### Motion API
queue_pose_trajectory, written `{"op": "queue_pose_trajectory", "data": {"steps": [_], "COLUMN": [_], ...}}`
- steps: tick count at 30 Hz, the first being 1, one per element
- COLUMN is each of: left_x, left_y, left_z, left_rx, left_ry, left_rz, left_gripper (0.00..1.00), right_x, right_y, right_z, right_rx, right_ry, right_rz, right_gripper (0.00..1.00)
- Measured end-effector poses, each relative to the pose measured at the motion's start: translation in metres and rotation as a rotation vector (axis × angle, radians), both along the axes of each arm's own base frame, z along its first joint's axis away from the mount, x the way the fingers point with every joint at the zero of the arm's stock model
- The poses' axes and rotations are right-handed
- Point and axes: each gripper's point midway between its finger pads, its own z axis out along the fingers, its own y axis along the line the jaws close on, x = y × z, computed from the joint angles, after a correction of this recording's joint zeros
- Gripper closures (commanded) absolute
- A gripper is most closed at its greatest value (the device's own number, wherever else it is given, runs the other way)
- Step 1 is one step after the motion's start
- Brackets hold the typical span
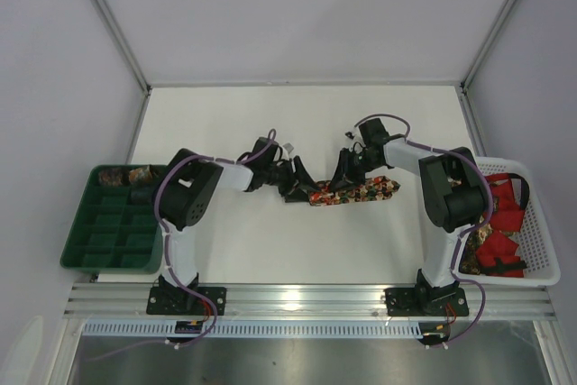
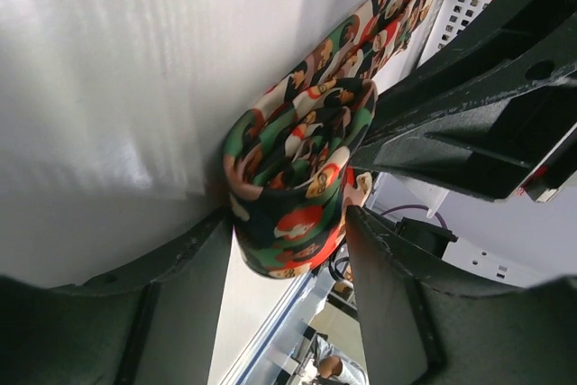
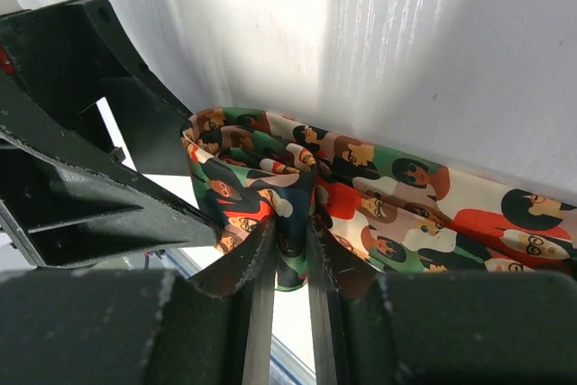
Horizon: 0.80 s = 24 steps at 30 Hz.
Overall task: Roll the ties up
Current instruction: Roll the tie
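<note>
Apparently only right jaws tight on tie (image 3: 270, 178).

no readable text, labels, brands or numbers anywhere, tie (image 2: 297, 187) print only cartoon faces

at your left: green compartment tray (image 1: 108, 242) sits at edge of white table (image 1: 270, 123). at your right: white mesh basket (image 1: 544, 245) stands at opposite edge, red fabric pieces (image 1: 507, 221) and black straps (image 1: 502, 264) heaped inside. table surface glossy under light. ribbed aluminium rail (image 1: 306, 298) runs along near side. pale panels (image 1: 297, 6) close off back and both sides.
</note>
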Motion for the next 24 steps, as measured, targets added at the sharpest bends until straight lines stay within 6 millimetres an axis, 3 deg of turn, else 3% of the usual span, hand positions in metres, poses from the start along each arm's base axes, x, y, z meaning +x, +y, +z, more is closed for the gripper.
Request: {"op": "queue_pose_trajectory", "data": {"steps": [7, 15, 24], "left_x": [0.001, 0.001, 0.002], "left_y": [-0.004, -0.006, -0.014], "left_z": [0.001, 0.004, 0.013], "left_rx": [0.017, 0.069, 0.131], "left_ry": [0.007, -0.012, -0.042], "left_rz": [-0.015, -0.052, -0.092], "left_gripper": [0.48, 0.49, 0.49], "right_x": [-0.001, -0.002, -0.007], "right_y": [-0.002, -0.003, -0.005], "right_z": [-0.004, -0.006, -0.005], "right_rx": [-0.028, -0.07, -0.136], "right_ry": [-0.009, -0.026, -0.039], "right_rz": [0.004, 0.01, 0.022], "right_gripper": [0.73, 0.65, 0.62]}}
